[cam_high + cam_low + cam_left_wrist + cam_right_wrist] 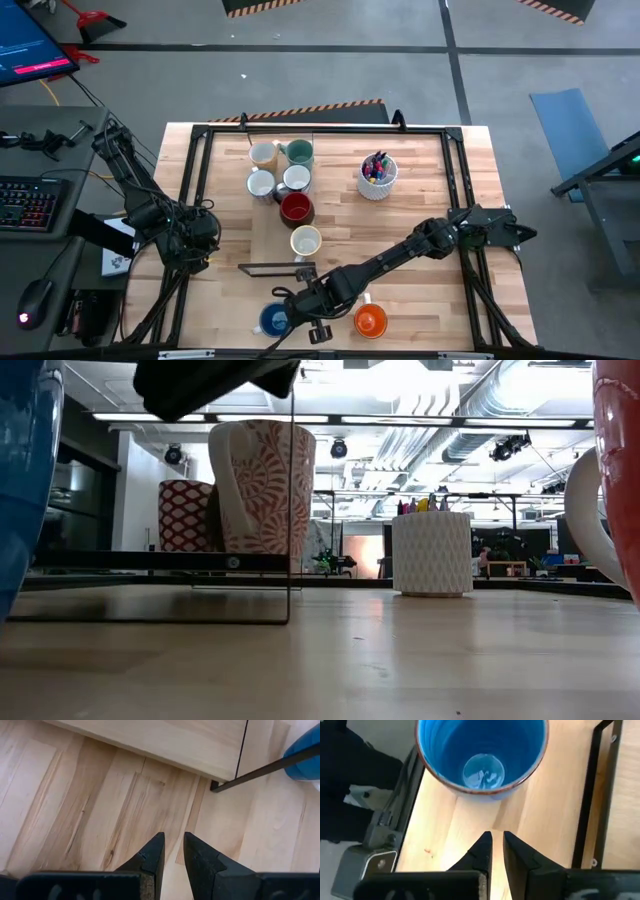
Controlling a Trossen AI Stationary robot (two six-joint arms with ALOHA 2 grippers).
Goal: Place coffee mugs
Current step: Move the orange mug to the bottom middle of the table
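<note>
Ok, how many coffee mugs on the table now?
8: cream mug, teal mug, two white mugs and dark red mug clustered far side; cream one mid-table; blue mug and orange mug near edge. Right arm may hide more.

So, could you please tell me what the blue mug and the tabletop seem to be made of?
The blue mug looks like glazed ceramic: its inside is glossy with bright reflections and a brownish rim. The tabletop looks like light wood planks with visible grain and seams, in a matte finish.

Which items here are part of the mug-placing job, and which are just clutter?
Job:
blue mug
orange mug
red mug
teal mug
white mugs
cream mug
right gripper, by the blue mug

Clutter:
pen cup
black frame
</note>
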